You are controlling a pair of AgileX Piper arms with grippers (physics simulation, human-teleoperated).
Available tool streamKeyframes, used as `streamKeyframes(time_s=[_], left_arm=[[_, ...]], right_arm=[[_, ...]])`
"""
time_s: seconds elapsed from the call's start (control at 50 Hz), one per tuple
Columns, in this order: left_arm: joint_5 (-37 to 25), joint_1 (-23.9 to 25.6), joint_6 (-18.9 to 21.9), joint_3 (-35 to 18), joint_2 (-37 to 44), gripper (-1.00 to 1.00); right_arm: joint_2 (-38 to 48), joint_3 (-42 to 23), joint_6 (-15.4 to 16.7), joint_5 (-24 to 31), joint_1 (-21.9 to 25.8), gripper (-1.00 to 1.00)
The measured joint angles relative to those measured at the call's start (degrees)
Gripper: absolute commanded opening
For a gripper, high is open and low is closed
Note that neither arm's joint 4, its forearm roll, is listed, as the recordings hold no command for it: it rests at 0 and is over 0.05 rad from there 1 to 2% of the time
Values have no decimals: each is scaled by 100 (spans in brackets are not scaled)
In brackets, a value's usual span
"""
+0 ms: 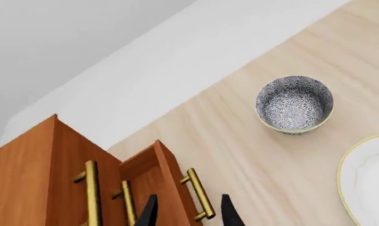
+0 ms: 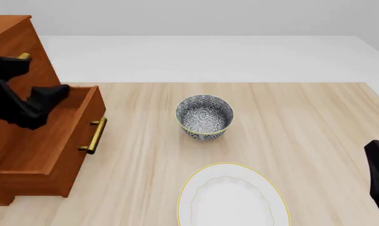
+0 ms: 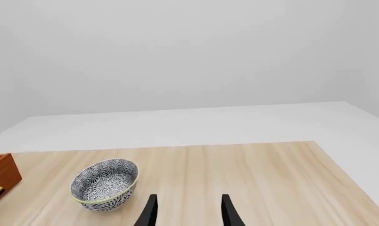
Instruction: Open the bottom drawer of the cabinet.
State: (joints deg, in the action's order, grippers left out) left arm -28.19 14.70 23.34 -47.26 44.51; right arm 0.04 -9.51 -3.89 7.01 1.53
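While front view shows bottom drawer [image 2: 51, 141] out, wrist views show jaws — both wide

Reddish-brown cabinet [image 2: 13, 37] at table's left; bottom drawer [image 2: 51, 141] pulled out, brass handle forward.

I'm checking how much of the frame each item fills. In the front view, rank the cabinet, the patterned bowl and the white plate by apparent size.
1. cabinet, cut off at the left edge
2. white plate, partly cropped and nearer the camera
3. patterned bowl
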Motion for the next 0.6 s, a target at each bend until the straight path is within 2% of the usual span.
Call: streamKeyframes(time_s=[0.18, 0.34, 0.6], left_arm=[[-686, -249, -959, -327, 168, 100], [-993, -450, -1671, -407, 311, 100], [-1076, -728, -2435, -256, 507, 100]], right_arm=[[-2, -77, -3, 74, 5, 100], [26, 31, -4, -69, 9, 100], [56, 141, -5, -211, 11, 100]])
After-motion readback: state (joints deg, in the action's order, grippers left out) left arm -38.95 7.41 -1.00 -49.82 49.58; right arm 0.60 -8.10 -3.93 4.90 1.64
